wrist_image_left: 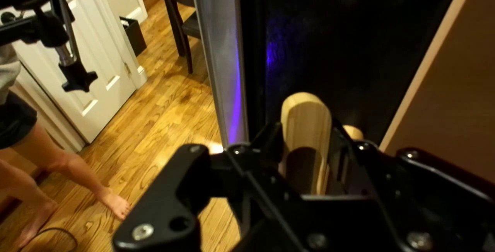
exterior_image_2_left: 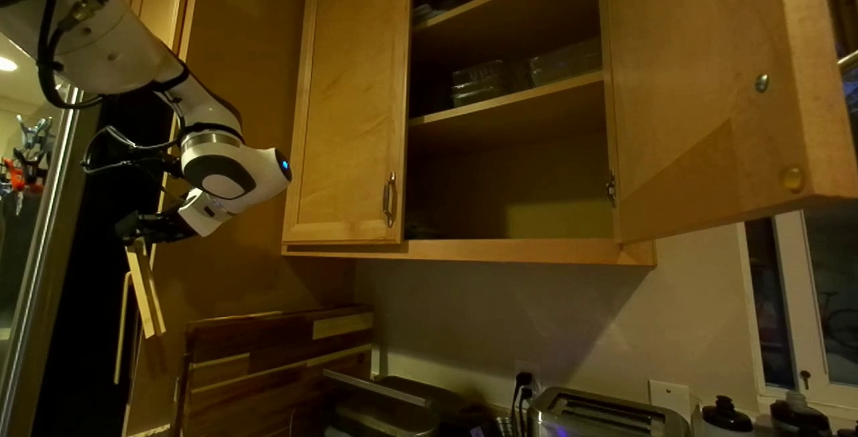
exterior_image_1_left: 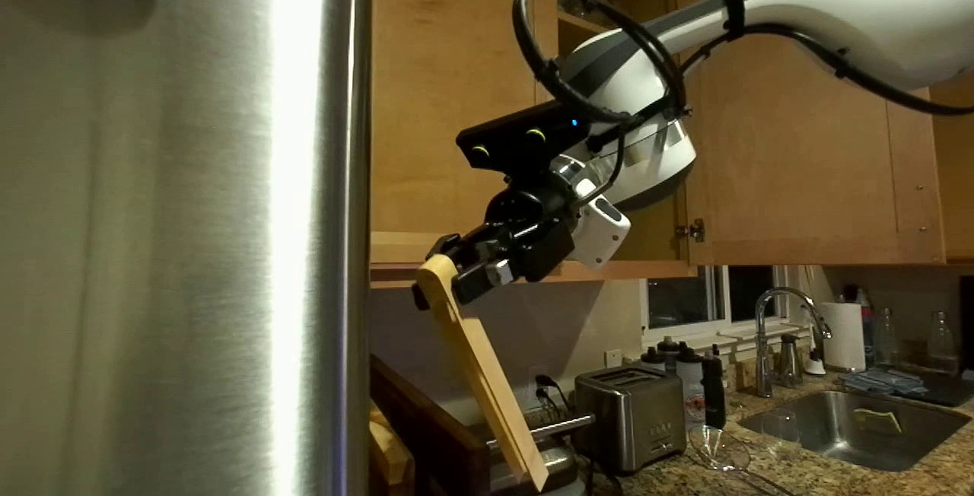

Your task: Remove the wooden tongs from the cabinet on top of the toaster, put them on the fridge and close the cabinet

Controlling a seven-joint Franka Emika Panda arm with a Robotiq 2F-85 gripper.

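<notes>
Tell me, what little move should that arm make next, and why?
Probably ease the wooden tongs gently toward the fridge's dark side without letting go: the gripper grips them near one end, they hang beside that side, and contact isn't clear from these views.

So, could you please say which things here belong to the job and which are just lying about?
For the job:
Pale wooden tongs, in the black gripper
Open honey-coloured wooden wall cabinet
Large brushed-steel fridge
Boxy steel toaster, as landmark

Not involved:
White paper towel roll
Tall black bottle
</notes>
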